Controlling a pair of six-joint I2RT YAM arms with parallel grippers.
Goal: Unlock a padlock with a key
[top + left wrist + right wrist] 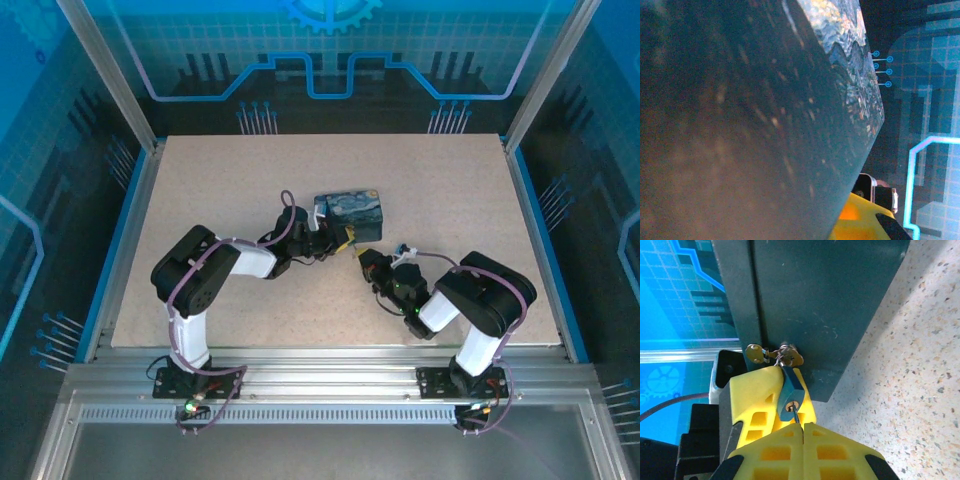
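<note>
1. Top external: both arms reach over the speckled beige table [220, 180] and meet at the near side of the rectangular tin box painted in blue and yellow swirls [350, 208]. The left gripper [338, 240] comes in from the left and the right gripper [363, 260] from the right. I judge that one steadies while the other works.
2. Left wrist: the tin box's dark side [740, 125] sits close against the lens, with its painted face along the upper right. One yellow finger [857, 222] pokes out below it.
3. Right wrist: the small blue-grey metal padlock [789, 390] hangs from the hasp on the box's dark side, keyhole towards the camera.
   - The left gripper's yellow fingers [757, 395] appear clamped on the padlock's body, which I take as bracing it against twisting.
   - The right gripper [802, 432] has its jaws pressed together on the thin dark metal key [796, 416], whose tip sits in the keyhole.
   - The box's small brass latch plates sit beside the shackle.
   - I can read no brand or lettering on the padlock, key or box.
</note>
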